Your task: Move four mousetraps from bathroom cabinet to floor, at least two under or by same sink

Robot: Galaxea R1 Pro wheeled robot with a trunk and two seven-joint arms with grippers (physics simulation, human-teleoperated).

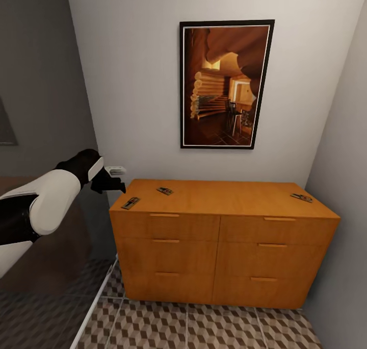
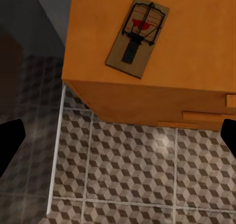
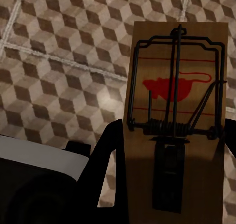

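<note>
The orange-wood cabinet stands against the back wall with its drawers shut. Three mousetraps lie on its top: one at the front left corner, one just behind it, one at the far right. My left gripper hovers beside the cabinet's left end, open. In the left wrist view it is above the floor, with the corner mousetrap ahead of it. My right gripper is shut on a fourth mousetrap, held above the cube-patterned bathroom floor. The sink is out of view.
A framed picture hangs above the cabinet. The right wall is close to the cabinet's right end. A pale strip runs along the floor left of the cabinet, with a darker area beyond it.
</note>
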